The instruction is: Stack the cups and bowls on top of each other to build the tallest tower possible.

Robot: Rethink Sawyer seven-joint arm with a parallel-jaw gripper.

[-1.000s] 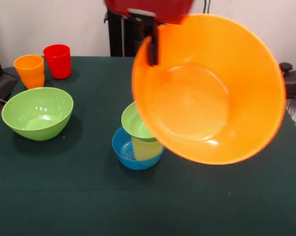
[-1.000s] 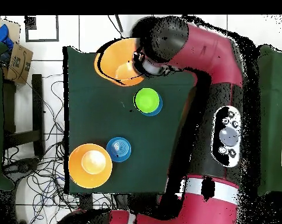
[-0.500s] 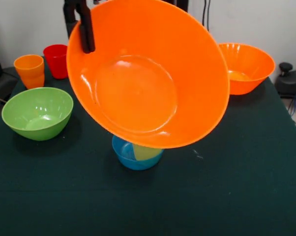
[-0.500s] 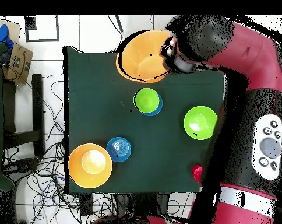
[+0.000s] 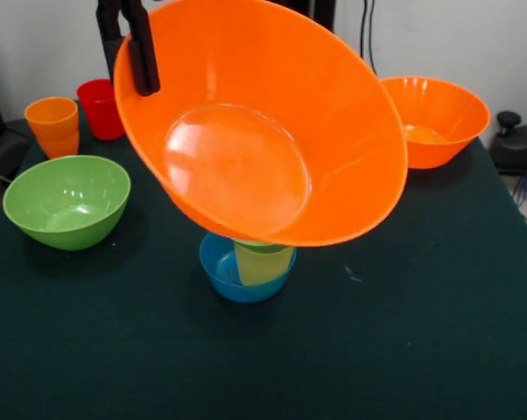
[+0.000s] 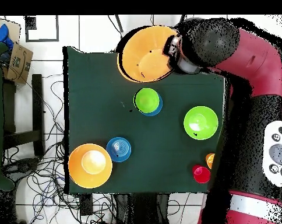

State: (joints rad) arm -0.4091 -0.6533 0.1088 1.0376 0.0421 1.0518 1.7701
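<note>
The jaws (image 5: 132, 52) are shut tight on the rim of a very big orange bowl (image 5: 263, 131), one black finger on the inside of the rim and one on the outside. The bowl hangs in the air, tipped on its side, so its shiny inside faces out. In the view from above, the same bowl (image 6: 148, 53) sits at the table's edge with the red and black arm (image 6: 225, 52) beside it.

Just under the low edge of the held bowl is the little pile. A yellow cup (image 5: 262, 262) stands in a small blue bowl (image 5: 224, 271) on the dark green table (image 5: 377, 350). From above, a small green bowl (image 6: 147, 100) sits on top of that cup. I cannot tell if the big bowl touches the pile.

Out to one side of the jaws is a large green bowl (image 5: 66, 199), sitting the right way up. Near it stand an orange cup (image 5: 52, 127) and a red cup (image 5: 101, 108), close together.

Far from the jaws on the other side, a second very big orange bowl (image 5: 434, 118) rests on the table. The view from above shows one more small blue bowl (image 6: 119, 149) right beside it.
</note>
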